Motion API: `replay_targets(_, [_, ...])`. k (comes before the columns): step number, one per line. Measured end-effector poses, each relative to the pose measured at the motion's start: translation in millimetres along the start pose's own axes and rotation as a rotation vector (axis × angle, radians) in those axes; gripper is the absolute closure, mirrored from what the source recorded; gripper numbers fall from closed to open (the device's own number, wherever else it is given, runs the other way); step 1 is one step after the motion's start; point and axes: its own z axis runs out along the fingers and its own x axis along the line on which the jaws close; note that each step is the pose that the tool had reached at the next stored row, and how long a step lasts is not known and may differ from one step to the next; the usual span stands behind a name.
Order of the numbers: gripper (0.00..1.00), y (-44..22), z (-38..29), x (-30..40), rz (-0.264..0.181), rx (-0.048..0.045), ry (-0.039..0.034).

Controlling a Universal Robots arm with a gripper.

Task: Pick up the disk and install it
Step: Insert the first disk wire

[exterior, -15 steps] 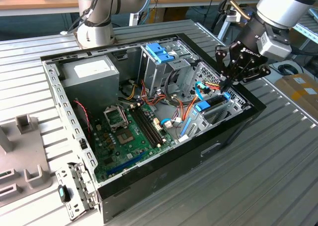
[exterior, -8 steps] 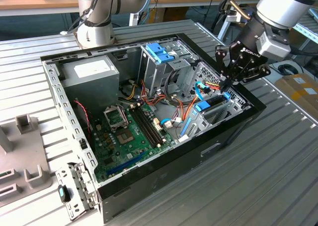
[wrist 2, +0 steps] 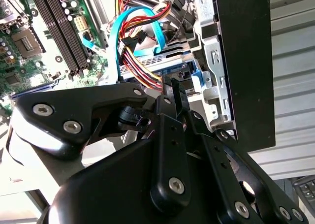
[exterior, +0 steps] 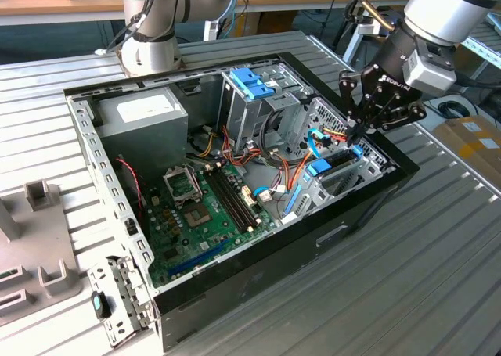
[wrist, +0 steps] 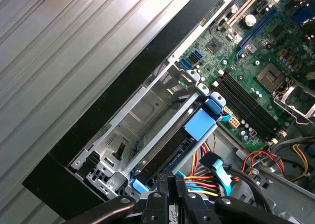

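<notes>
Open computer case (exterior: 368, 207) lies flat on the ribbed metal worktop (exterior: 438, 270); all places below taken from the case. At its near black wall, toward the exterior view's right, sits a metal drive bay (wrist: 147, 130). The disk (exterior: 338, 162) stands on edge in that bay, dark body with blue plastic at both ends, seen in the first wrist view as a long dark slab (wrist: 170, 152) with a blue tab at one end. Pincer (exterior: 356, 137) hangs right over the disk's end nearest the case's right-hand wall, fingers drawn close together, tips down at the disk's top edge; cannot tell whether it grips the disk or only touches it. Just beside the bay, inward, a tangle of red, orange and blue cables (wrist 2: 142, 42). Further in, the green motherboard (exterior: 200, 207) covers the case floor. Beyond that, a metal cage with a blue handle (exterior: 252, 84) and a grey power supply box (exterior: 145, 113) against the far wall.
</notes>
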Motion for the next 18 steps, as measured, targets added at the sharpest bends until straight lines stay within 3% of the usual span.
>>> replay_targets(18, [0.83, 0.0, 0.2, 0.0, 0.039, 0.0025, -0.0001])
